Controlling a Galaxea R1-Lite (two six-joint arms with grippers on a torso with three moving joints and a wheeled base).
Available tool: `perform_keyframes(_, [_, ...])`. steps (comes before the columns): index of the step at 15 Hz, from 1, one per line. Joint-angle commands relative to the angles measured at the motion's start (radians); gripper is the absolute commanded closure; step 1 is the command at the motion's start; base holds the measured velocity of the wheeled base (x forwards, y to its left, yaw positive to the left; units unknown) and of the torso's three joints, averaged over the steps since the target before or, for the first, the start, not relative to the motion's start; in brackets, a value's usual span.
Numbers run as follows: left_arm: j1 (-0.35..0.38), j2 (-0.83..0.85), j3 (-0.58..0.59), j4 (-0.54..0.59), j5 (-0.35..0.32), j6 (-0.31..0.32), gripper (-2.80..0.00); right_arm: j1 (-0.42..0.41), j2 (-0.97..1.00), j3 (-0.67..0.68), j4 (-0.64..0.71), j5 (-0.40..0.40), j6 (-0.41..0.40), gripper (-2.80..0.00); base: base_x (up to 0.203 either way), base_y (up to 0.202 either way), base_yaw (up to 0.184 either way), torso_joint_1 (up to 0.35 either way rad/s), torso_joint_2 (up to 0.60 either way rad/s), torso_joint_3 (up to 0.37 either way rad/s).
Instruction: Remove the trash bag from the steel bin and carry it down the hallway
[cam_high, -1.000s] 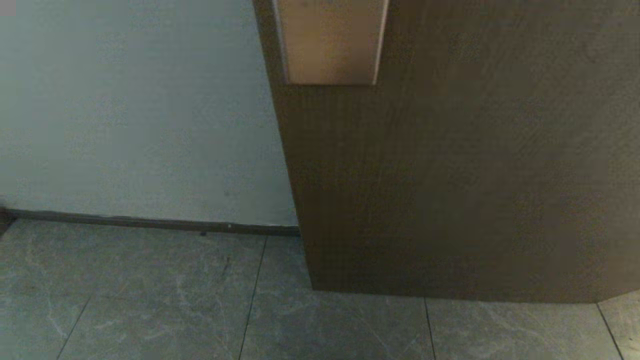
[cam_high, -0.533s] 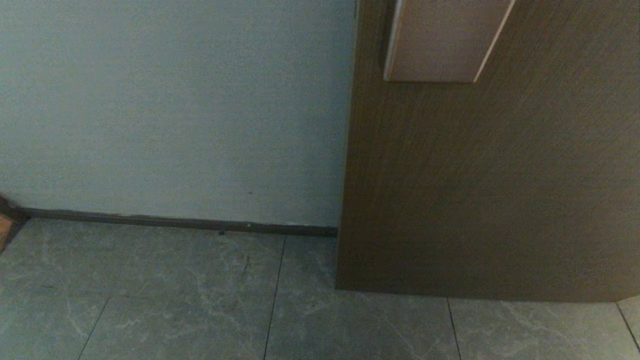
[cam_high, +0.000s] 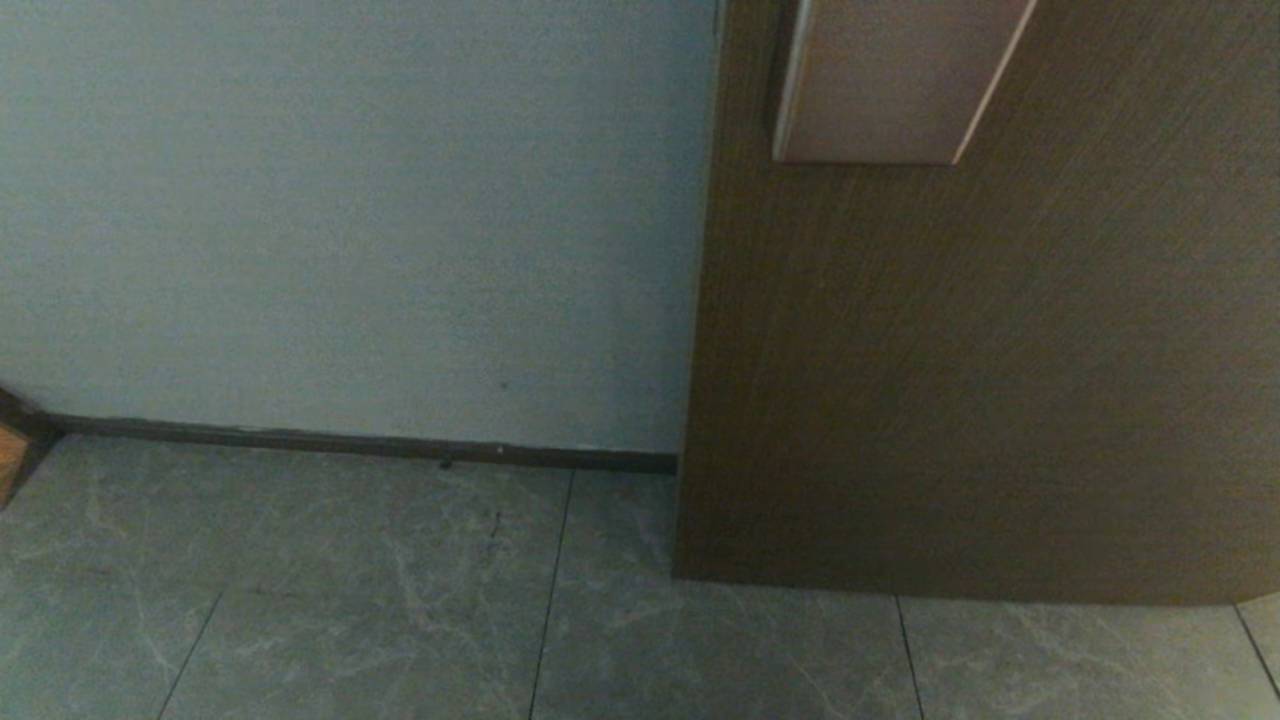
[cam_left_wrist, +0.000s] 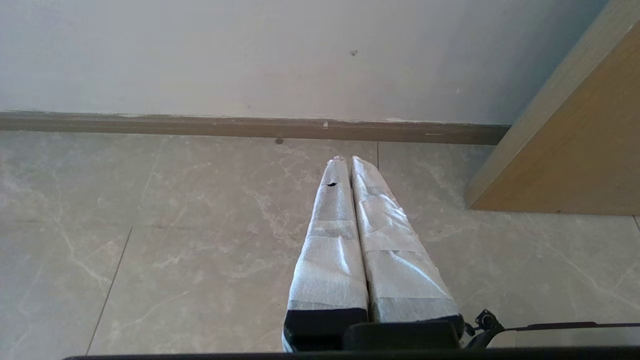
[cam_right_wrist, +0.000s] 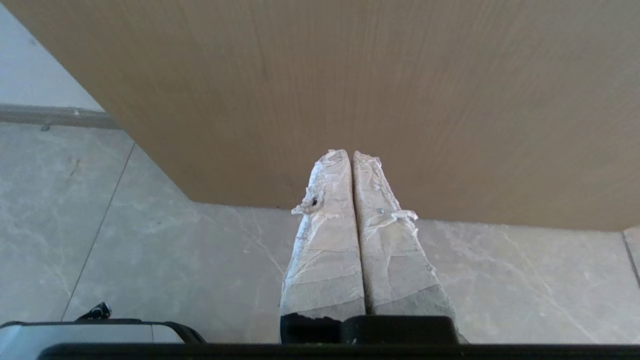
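The pale white wall is filling the upper left of the head view, with a dark baseboard strip running along its foot. Beside it, a broad brown wood-grain door panel is standing on the robot's right, carrying a lighter rectangular plate near its upper edge. Glossy grey marble-look floor tiles, the hallway surface, are lying below both.

Neither arm is showing in the head view; judging by their level, forward-pointing pose, both are being carried tucked and parked, probably for driving. In the left wrist view, the left gripper, its long fingers wrapped in crinkled white tape, is pointing toward the baseboard with the fingers pressed together and nothing between them. In the right wrist view, the right gripper, likewise tape-wrapped, is pointing at the door panel, its fingers also pressed together and empty.

The clear plastic trash bag and the steel bin are appearing in no view; neither gripper is near or holding the bag, so removal is judged not yet begun, and the bin must first be located.
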Motion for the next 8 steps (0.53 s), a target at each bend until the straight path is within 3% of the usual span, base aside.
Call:
perform_keyframes(1, [-0.001,0.0,0.0,0.0,0.001,-0.001,0.0,0.0,0.001,0.0,0.0,-0.001,-0.001,0.0,0.0,0.0,0.0,0.0,0.0,0.0])
perform_keyframes(4, [-0.001,0.0,0.0,0.0,0.001,0.0,0.0,0.001,0.001,0.0,0.0,-0.001,-0.001,0.0,0.001,0.018,-0.006,0.001,0.0,0.0])
perform_keyframes(8, [-0.001,0.0,0.0,0.0,0.001,-0.002,0.0,0.001,0.001,0.0,0.0,-0.001,-0.001,0.0,0.001,0.171,-0.007,0.004,0.0,0.002])
